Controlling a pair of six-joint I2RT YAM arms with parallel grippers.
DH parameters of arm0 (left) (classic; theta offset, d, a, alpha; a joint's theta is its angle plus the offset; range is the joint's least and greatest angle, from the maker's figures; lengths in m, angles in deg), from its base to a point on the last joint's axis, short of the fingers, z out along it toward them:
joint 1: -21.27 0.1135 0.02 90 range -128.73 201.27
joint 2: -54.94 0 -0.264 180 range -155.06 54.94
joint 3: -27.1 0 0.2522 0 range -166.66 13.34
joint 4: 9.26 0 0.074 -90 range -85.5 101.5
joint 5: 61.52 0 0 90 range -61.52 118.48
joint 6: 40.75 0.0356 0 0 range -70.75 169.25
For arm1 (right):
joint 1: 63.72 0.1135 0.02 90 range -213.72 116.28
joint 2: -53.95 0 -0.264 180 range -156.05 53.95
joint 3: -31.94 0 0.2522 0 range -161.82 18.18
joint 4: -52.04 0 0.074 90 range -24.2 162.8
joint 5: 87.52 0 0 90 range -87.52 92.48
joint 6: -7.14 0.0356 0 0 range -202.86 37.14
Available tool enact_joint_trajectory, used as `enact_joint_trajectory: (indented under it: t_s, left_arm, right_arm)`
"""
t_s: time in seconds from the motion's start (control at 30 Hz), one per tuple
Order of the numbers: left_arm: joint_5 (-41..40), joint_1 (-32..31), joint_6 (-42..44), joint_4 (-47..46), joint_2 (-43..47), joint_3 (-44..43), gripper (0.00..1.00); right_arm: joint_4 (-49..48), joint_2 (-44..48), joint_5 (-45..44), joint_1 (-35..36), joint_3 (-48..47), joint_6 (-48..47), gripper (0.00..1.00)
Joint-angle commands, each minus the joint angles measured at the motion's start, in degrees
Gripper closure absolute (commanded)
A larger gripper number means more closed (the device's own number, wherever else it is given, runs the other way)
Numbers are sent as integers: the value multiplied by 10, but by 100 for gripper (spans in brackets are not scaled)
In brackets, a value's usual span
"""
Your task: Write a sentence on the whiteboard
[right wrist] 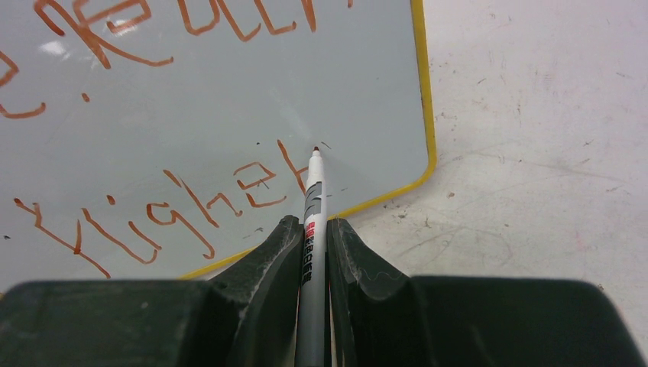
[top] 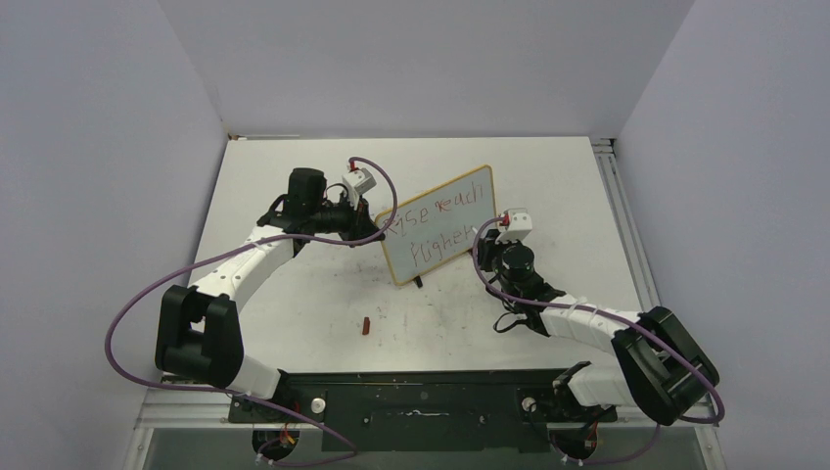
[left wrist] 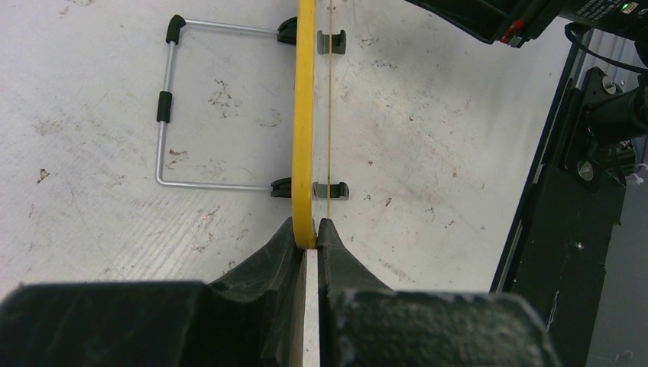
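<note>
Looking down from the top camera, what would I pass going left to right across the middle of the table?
Left gripper → whiteboard, which it clamps → right gripper, holding a marker.

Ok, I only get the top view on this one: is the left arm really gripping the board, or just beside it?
Observer: Gripping. The left fingers are clamped on the yellow edge of the whiteboard.
Operator: And the right arm?
Observer: The right fingers hold a marker, tip at the board just right of the last stroke of the sentence.
Operator: Stand out?
Observer: Yes, the wire stand is unfolded on one side of the board.
</note>
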Motion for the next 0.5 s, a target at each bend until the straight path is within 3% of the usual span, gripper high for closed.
enact_joint_trajectory:
  t_s: [0.0, 0.47]
  left_arm:
    - [4, -4, 16, 9, 12, -10, 100]
    - [3, -4, 16, 9, 12, -10, 100]
  right_arm:
    - [-10, 33, -14, -7, 8, 14, 95]
    - [-11, 7, -5, -17, 16, 35, 95]
